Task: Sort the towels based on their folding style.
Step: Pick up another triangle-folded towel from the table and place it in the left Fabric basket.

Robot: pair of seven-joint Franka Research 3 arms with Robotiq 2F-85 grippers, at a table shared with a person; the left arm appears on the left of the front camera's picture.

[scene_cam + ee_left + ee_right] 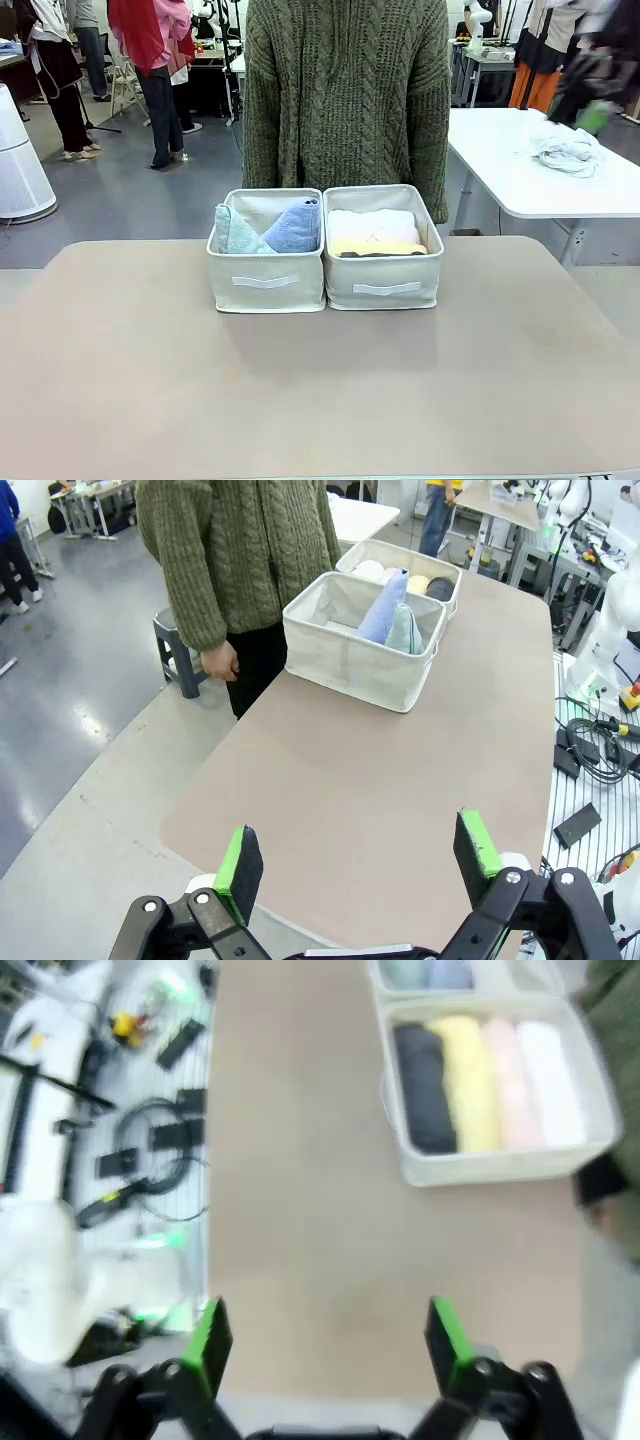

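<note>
**Towels sorted into two bins, both claws empty**

You had two fabric bins touching side by side at the far middle of the bench [120, 380]. The left bin [266, 283] held the pale green cone [232, 234] and the blue cone [294, 229]. The right bin [384, 283] held four rolls lying side by side: dark grey roll [424, 1088], yellow roll [471, 1082], pink roll [506, 1078], white roll [550, 1080]. Your left claw [362, 865] and right claw [328, 1342] both stood wide open over bare bench, gripping nothing. A person [346, 95] in a green knit sweater stood just behind the bins.
</note>
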